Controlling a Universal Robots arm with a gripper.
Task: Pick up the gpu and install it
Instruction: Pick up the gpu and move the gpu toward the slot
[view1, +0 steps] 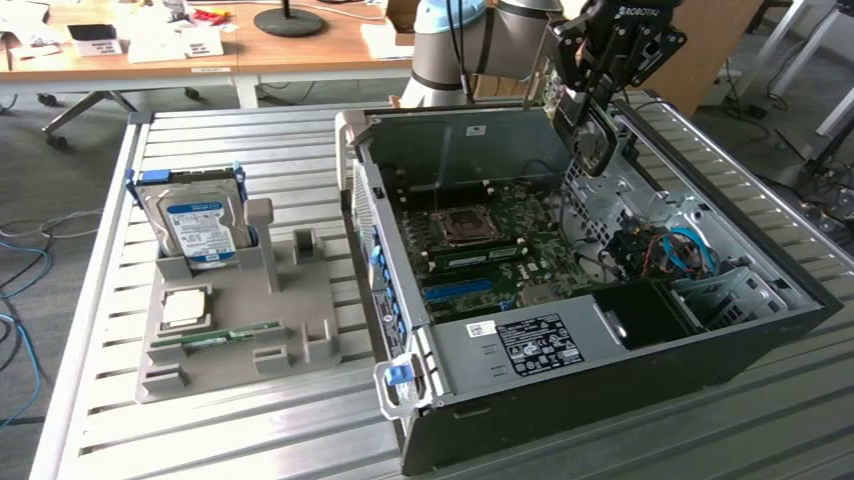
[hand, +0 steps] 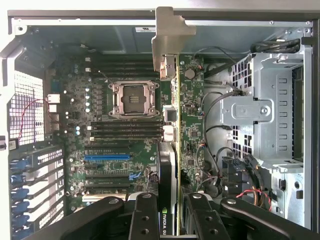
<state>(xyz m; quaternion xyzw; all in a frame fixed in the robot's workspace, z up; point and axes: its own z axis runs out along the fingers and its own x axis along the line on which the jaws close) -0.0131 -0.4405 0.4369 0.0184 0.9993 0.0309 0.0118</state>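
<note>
While the arm (view1: 461, 45) reaches down over the open computer case (view1: 747, 330), its claw (view1: 601, 105) grips the gpu (view1: 594, 150), holding it on edge above the case's motherboard (view1: 494, 250).

Arm (view1: 467, 45), behind the computer case (view1: 601, 385): silver-grey tube sections, pale blue joint cap. Gripper (view1: 595, 125), above the case: black housing, white ROBOTIQ lettering. Fingers (hand: 145, 220): paired black link bars with round pivot holes, smooth finish.
</note>
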